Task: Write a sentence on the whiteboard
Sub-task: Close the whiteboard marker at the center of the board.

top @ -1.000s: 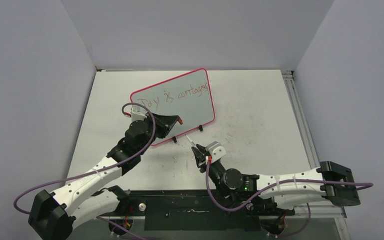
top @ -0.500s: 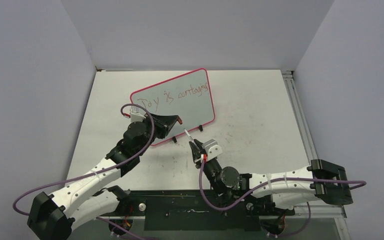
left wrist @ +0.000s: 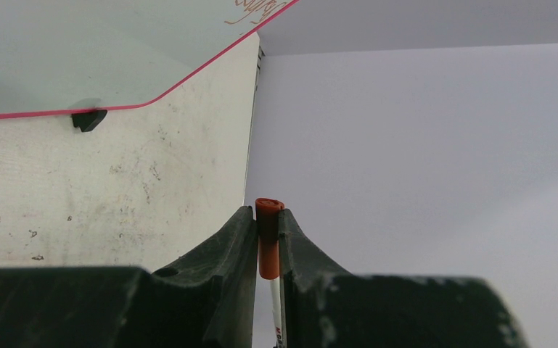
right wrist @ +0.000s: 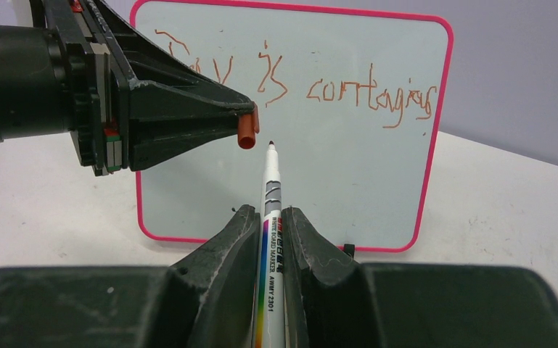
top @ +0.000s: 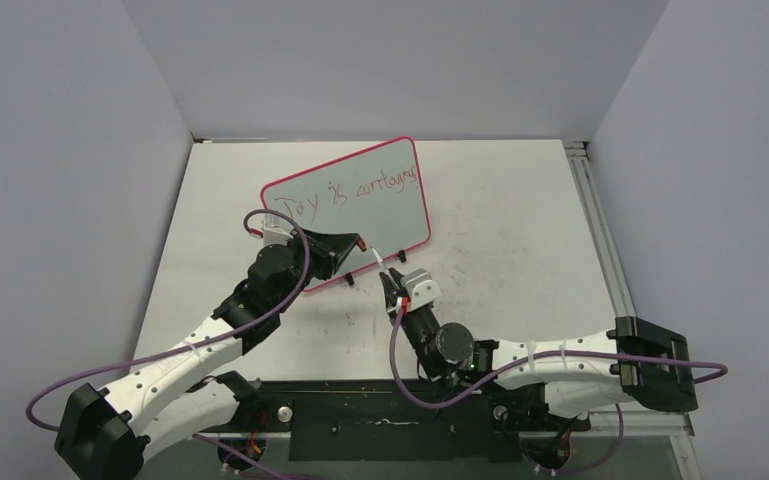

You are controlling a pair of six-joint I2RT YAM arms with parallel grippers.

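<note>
The whiteboard [top: 385,218] [right wrist: 348,181] [left wrist: 80,51] has a pink-red frame and stands tilted at the table's centre back. The sentence [top: 355,192] [right wrist: 297,83] runs along it in reddish-brown handwriting. My left gripper [top: 356,241] [left wrist: 267,217] is shut on an orange-red marker cap [left wrist: 268,235] [right wrist: 247,129] in front of the board's lower edge. My right gripper [top: 392,284] [right wrist: 269,214] is shut on a white whiteboard marker [right wrist: 271,210] [top: 380,263]. The marker's bare tip [right wrist: 271,144] points up at the cap, a short gap below and right of it.
Black feet [top: 401,256] [right wrist: 348,249] [left wrist: 88,118] stick out under the board. A metal rail [top: 592,220] runs along the scuffed white table's right edge. Grey walls close in the table on three sides. Purple cables [top: 280,225] loop off both arms.
My right gripper has carried the marker forward, bringing its tip close under the cap. The left gripper and the board have stayed still.
</note>
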